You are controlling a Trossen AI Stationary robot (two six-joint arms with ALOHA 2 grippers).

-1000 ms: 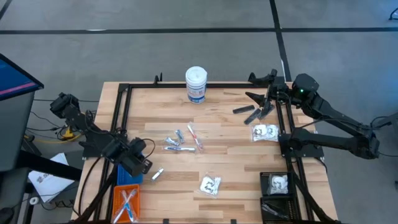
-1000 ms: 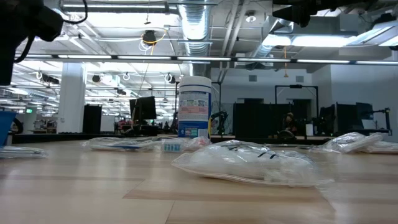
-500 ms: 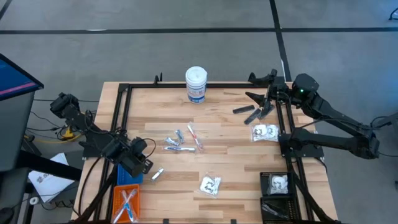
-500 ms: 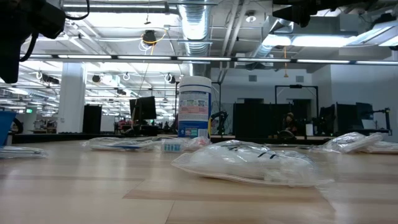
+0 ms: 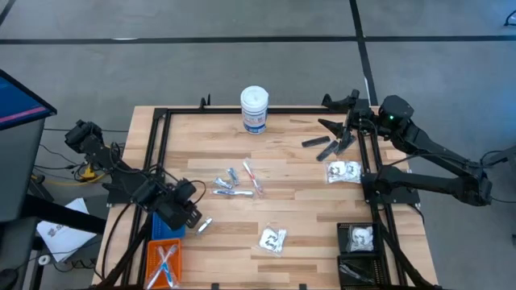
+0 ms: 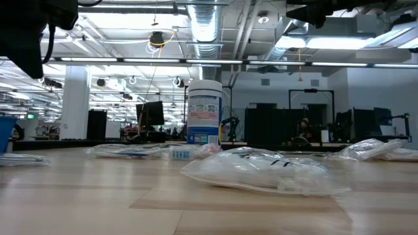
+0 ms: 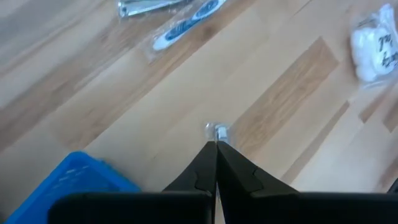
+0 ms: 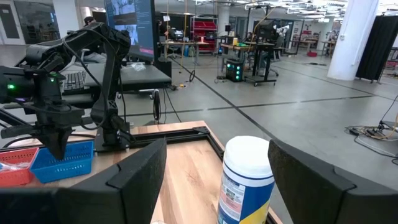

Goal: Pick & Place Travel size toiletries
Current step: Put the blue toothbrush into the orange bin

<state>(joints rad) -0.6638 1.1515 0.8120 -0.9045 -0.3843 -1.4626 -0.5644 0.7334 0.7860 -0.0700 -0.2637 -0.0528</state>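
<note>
- The left pincer [image 5: 191, 218] hangs low over the desk's near-left part, fingers pressed together, seemingly empty, tips pointing down.
- The right pincer [image 5: 337, 115] waits raised at the far-right edge, fingers spread wide.

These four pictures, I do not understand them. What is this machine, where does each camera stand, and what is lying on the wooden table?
It is a robot with two dark arms, each ending in a two-finger pincer. One camera looks straight down, one sits at table height, and one rides on each wrist. The left pincer is shut, empty, near a small tube beside the blue bin. The right pincer is open, holds nothing, and waits at the far right edge. On the table lie a cluster of tubes and sticks, clear packets, slim black pieces and a white canister.
</note>
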